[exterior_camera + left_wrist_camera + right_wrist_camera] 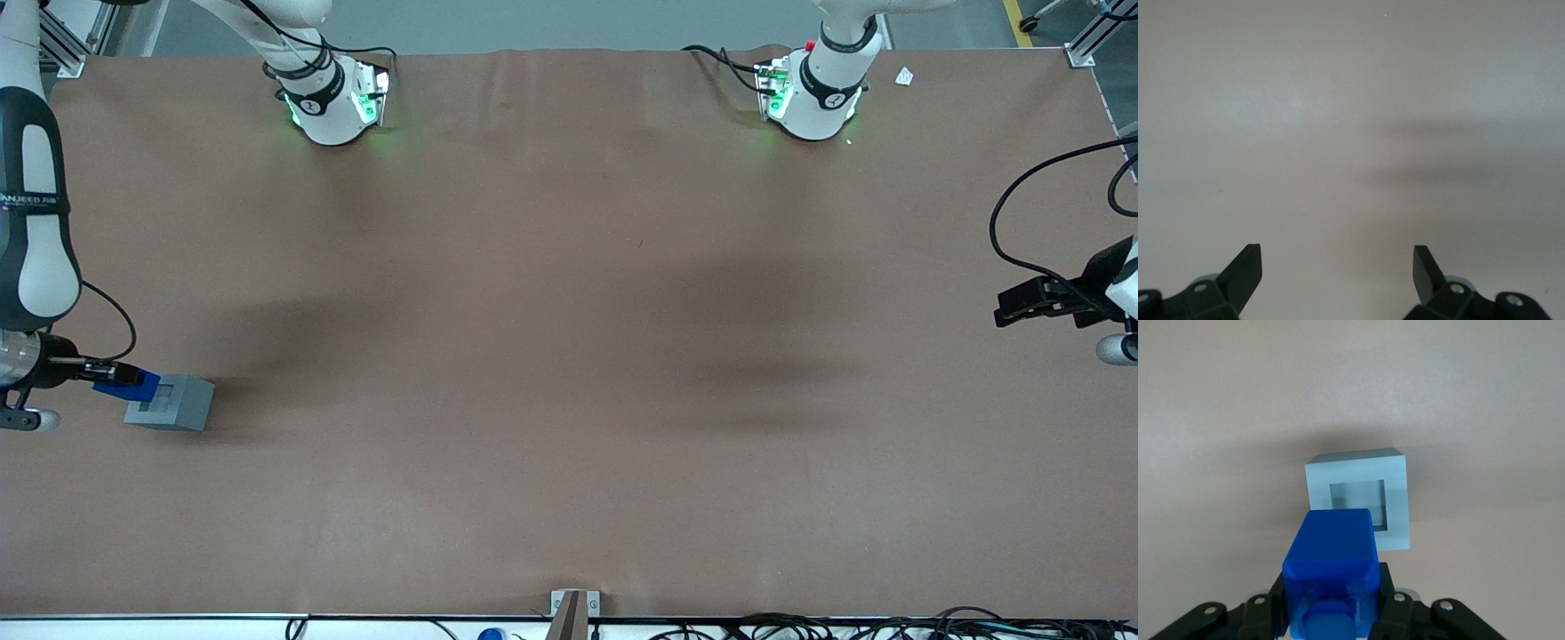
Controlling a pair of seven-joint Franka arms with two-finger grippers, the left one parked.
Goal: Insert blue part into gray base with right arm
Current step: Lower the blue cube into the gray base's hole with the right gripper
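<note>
My right arm's gripper (124, 378) is at the working arm's end of the table, shut on the blue part (129, 384). It holds the part just above the gray base (178, 404), over the base's edge nearest the arm. In the right wrist view the blue part (1331, 567) sits between the black fingers (1386, 600), partly covering the near edge of the gray base (1395, 473). The base's square socket (1358, 501) shows open, with the part beside it rather than in it.
The brown table cover (569, 356) spreads wide toward the parked arm's end. The table's side edge lies close to the gripper. A small metal bracket (573, 609) stands at the table's front edge. Cables lie along that edge.
</note>
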